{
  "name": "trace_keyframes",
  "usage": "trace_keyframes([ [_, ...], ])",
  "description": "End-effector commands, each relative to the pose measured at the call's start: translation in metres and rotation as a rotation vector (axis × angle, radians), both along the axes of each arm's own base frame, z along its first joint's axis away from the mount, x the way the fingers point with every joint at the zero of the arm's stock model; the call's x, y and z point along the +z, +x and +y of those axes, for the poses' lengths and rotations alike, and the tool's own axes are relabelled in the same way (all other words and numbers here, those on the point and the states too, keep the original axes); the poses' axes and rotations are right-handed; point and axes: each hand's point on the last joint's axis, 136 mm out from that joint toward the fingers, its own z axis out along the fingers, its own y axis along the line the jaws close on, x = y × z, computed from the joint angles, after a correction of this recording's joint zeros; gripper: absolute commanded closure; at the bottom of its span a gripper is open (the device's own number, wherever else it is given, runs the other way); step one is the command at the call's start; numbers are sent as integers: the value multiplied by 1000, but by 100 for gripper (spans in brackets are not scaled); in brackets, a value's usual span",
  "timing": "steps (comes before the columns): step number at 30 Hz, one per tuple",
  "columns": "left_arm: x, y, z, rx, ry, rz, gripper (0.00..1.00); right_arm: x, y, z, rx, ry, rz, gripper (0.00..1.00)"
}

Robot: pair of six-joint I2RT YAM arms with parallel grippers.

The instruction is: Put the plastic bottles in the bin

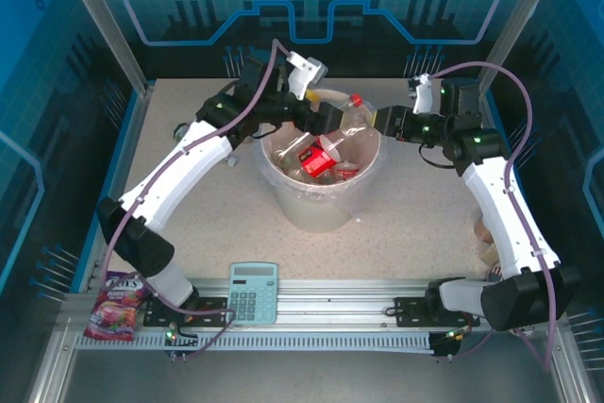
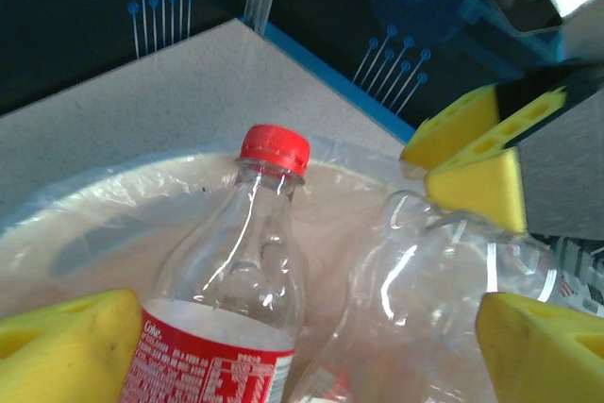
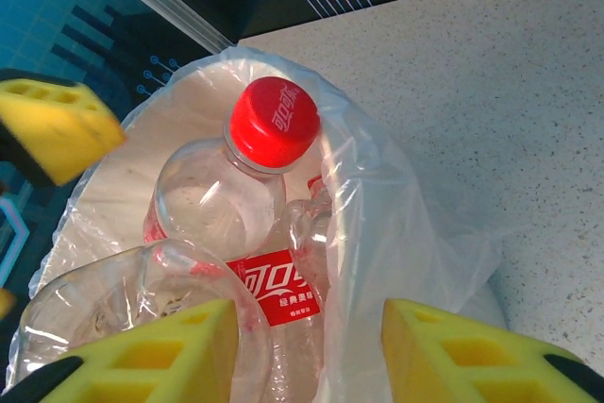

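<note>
The cream-white bin [image 1: 321, 207] stands mid-table with a clear liner and several plastic bottles inside, one showing a red label [image 1: 316, 158]. A red-capped bottle [image 1: 351, 110] leans over the far rim between both grippers. My left gripper [image 1: 332, 123] hangs over the bin's rim [image 2: 94, 233]; its yellow pads [image 2: 66, 351] stand wide apart, open, around the red-capped bottle [image 2: 236, 290] and a clear bottle [image 2: 444, 299]. My right gripper [image 3: 311, 356] is open, its pads [image 3: 472, 356] either side of the liner edge and the red-capped bottle [image 3: 236, 205].
A pale blue calculator [image 1: 253, 292] and a pink snack packet [image 1: 115, 306] lie at the near edge by the left arm's base. Some pale brownish things [image 1: 486, 238] sit half hidden behind the right arm. Frame posts and blue walls ring the table.
</note>
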Motion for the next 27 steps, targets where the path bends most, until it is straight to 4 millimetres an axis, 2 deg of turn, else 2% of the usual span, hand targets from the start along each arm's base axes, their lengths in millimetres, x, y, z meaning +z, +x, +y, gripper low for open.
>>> trace_keyframes([
  [1,51,-11,30,65,-33,-108,4,10,-3,8,38,-3,-29,51],
  [3,57,-5,52,134,-42,-109,1,13,-2,6,35,-13,-48,47],
  [5,56,5,84,244,-61,-78,1,17,-3,4,30,-25,-67,45],
  [7,51,18,128,396,-90,-37,1,23,-4,0,17,-35,-93,42],
  [10,26,34,197,638,-122,39,1,32,-6,-6,-4,-40,-126,35],
  [14,-22,48,261,838,-149,159,1,35,-9,-11,-20,-42,-149,25],
  [16,-52,57,285,924,-162,224,1,35,-11,-15,-27,-46,-154,21],
  [21,-116,75,331,1127,-216,338,1,33,-19,-25,-47,-53,-157,20],
  [27,-185,104,365,1251,-247,491,1,29,-35,-41,-83,-63,-159,20],
])
